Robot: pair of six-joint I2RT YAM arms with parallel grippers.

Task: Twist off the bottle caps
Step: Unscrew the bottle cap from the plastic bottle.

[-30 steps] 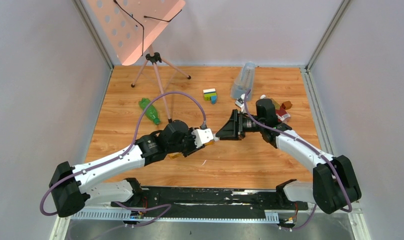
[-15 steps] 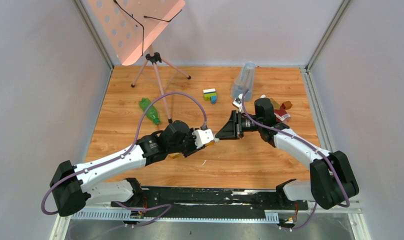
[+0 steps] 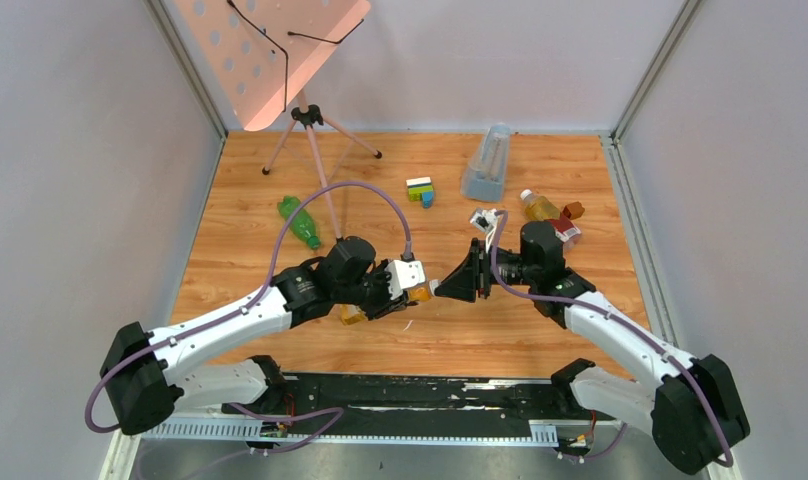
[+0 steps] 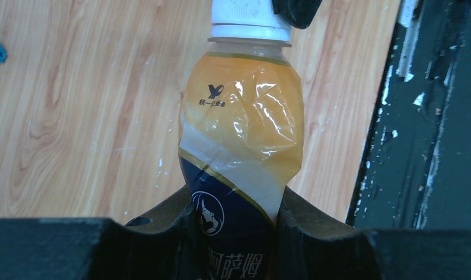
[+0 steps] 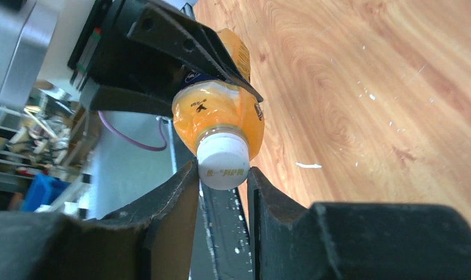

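Mid-frame in the top view, the left fingers (image 4: 166,219) clamp the amber bottle (image 4: 239,128) by its dark-labelled body while the right fingers (image 5: 175,195) pinch its white cap (image 5: 222,158).

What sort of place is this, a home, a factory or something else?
Most likely a robotics lab test cell. A wooden table is boxed in by plain grey panels, the left arm and the right arm are mounted at its near edge, and toy bricks lie about as props.
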